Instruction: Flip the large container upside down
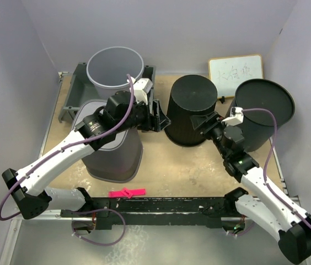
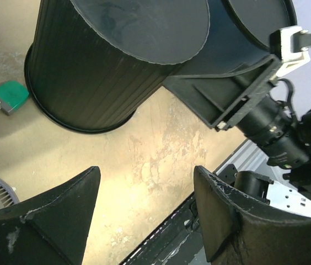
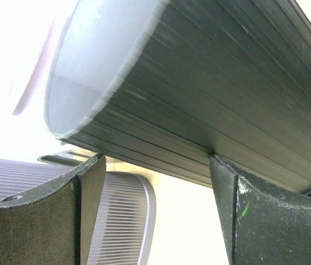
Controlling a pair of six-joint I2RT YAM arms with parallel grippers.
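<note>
The black container [image 1: 191, 109] stands upside down near the middle of the tabletop [image 1: 199, 165], flat base up and rim on the surface, with a hand at each side. The left hand [image 1: 156, 116] sits just beside its left wall, fingers spread with nothing between them; its wrist view shows only bare tabletop in the gap, with the ribbed wall beyond. The right hand [image 1: 206, 122] is at the container's lower right, its fingers likewise apart and empty. From its wrist camera the ribbed wall runs right across the fingertips [image 3: 221, 165], so close that I cannot tell whether they touch it. A second black bin [image 1: 264, 113] stands just to the right of the container, behind the right hand. A grey bin [image 1: 114, 149] sits base up under the left arm, and another grey bin [image 1: 115, 66] stands open-side up in a grey tray [image 1: 70, 96] at the back left. A whiteboard [image 1: 235, 72] leans at the back wall, and a pink piece [image 1: 127, 192] lies on the tabletop's near edge.
</note>
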